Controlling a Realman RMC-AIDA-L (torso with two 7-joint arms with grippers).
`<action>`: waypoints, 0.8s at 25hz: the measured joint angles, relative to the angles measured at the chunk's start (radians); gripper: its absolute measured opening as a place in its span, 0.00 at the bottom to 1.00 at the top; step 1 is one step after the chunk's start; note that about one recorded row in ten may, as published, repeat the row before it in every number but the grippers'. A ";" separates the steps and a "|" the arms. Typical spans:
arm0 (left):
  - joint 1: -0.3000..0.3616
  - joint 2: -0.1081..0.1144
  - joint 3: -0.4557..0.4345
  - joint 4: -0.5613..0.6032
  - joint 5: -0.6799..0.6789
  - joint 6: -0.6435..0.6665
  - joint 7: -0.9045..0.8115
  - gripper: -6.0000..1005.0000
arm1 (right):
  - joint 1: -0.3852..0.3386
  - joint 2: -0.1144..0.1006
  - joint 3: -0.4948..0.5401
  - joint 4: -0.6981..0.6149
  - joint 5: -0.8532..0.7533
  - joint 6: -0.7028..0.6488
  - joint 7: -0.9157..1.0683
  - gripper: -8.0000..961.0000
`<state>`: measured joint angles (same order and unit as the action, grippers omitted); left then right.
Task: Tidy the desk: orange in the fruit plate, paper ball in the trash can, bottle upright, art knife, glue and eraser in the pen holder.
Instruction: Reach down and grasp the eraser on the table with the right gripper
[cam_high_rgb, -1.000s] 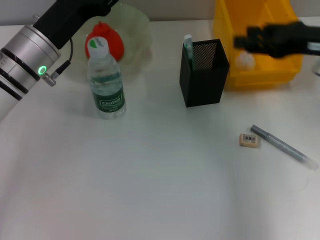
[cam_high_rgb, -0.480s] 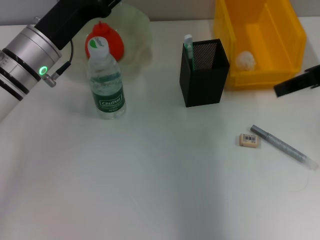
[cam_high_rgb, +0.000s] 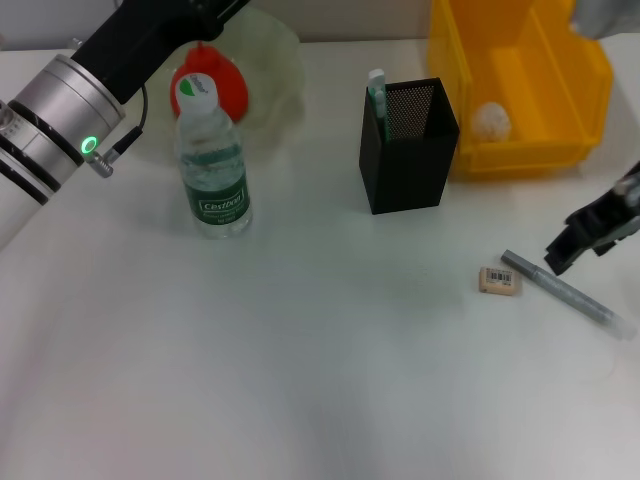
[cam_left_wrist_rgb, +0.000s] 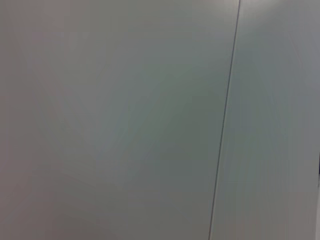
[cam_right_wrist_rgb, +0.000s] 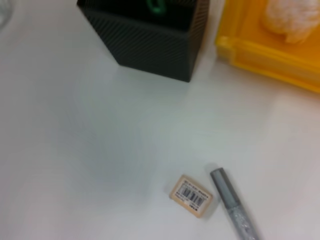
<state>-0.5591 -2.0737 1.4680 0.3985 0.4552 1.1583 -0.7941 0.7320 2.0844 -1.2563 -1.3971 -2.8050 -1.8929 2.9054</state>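
While the right gripper (cam_high_rgb: 590, 228) hangs at the right edge, just beside the grey art knife (cam_high_rgb: 567, 292), whether its fingers are apart cannot be told. Just left of the knife lies the eraser (cam_high_rgb: 499, 281). The paper ball (cam_high_rgb: 490, 120) sits in the yellow trash can (cam_high_rgb: 520, 150). A green-capped glue stick (cam_high_rgb: 376, 92) stands in the black pen holder (cam_high_rgb: 407, 150). The bottle (cam_high_rgb: 211, 165) stands upright, near the orange (cam_high_rgb: 225, 85) in the fruit plate (cam_high_rgb: 275, 60). The left arm (cam_high_rgb: 75, 110) reaches far left, gripper unseen.
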 joint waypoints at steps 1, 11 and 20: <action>0.000 -0.001 0.000 -0.003 -0.002 0.000 0.003 0.80 | 0.008 0.000 -0.025 0.019 -0.002 0.014 0.015 0.57; -0.006 -0.002 -0.008 -0.021 -0.006 0.000 0.017 0.80 | 0.076 0.006 -0.119 0.214 -0.001 0.152 0.048 0.57; -0.006 -0.002 -0.009 -0.023 -0.006 -0.003 0.019 0.80 | 0.091 0.005 -0.250 0.264 0.042 0.284 0.022 0.57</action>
<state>-0.5650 -2.0755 1.4588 0.3759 0.4493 1.1553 -0.7753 0.8226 2.0894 -1.5060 -1.1331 -2.7626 -1.6094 2.9269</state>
